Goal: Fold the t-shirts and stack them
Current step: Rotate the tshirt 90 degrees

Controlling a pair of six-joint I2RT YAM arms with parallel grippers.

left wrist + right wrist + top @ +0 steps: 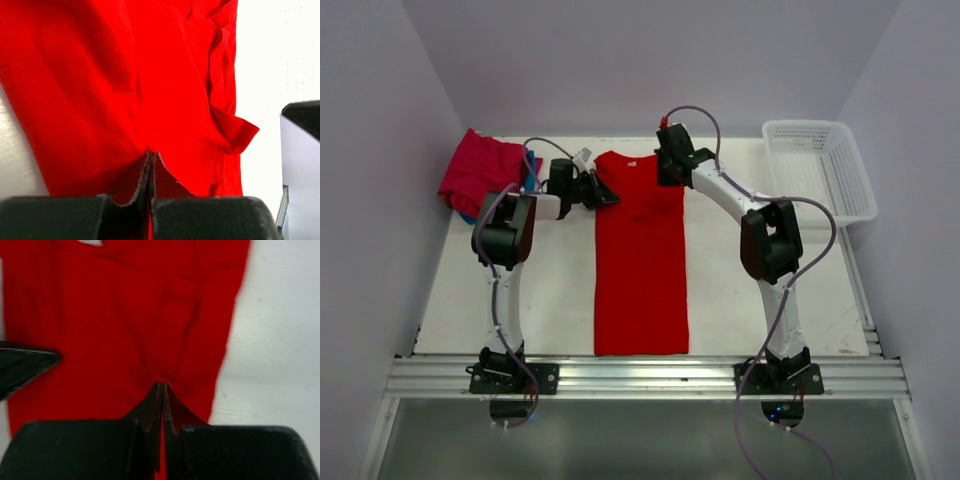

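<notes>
Both jaws are clamping the collar end of the bright red cloth t-shirt [640, 260], which is lying in a long narrow strip down the middle of the white desk [560, 290].

The left jaws are pinching the strip's left side a little below the neckline and the right jaws are pinching the far right corner. In both wrist views the closed tips are biting into the red fabric [125, 75] [125, 315], with creases running in to the pinch point. The hem end is lying flat near the arm bases. A crumpled crimson-pink cloth t-shirt [480, 170] is sitting in the far left corner of the desk, with a teal-blue cloth t-shirt [536, 168] peeking out from under it. A white plastic mesh basket [805, 125] is sitting at the far right edge, well apart from the shirts.
</notes>
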